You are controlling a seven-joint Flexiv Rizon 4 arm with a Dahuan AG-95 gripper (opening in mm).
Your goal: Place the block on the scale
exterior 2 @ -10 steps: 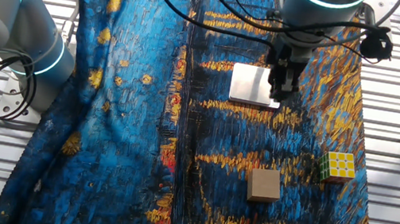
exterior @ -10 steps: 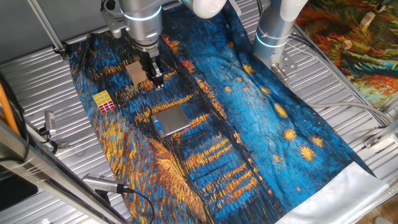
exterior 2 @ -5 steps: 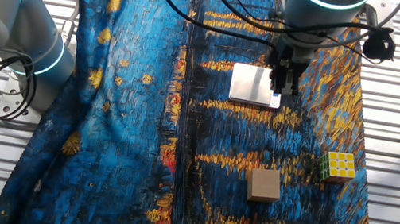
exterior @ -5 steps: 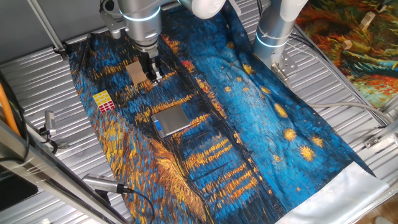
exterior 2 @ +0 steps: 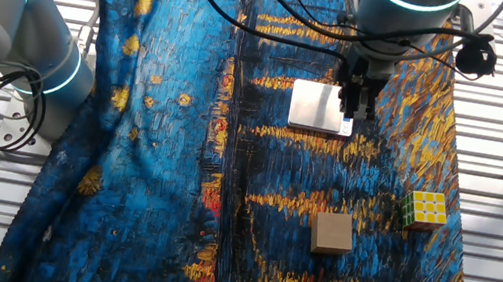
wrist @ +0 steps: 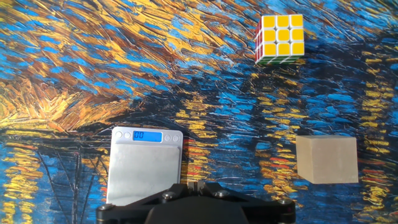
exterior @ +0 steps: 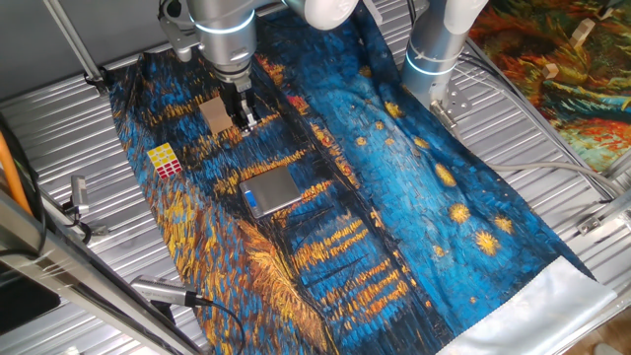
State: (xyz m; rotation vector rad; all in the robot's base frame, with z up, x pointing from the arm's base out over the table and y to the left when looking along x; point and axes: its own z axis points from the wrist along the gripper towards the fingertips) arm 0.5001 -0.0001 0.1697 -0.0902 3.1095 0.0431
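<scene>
Starry-night cloth (exterior: pixel 414 197), block (wrist: pixel 279 39) w/ yellow 3x3 top, scale (wrist: pixel 145 165) silver w/ blue display, fingers (exterior: pixel 241 120) state unclear

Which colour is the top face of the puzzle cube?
Yellow, nine stickers on the puzzle cube. It shows best in the hand view.
</scene>
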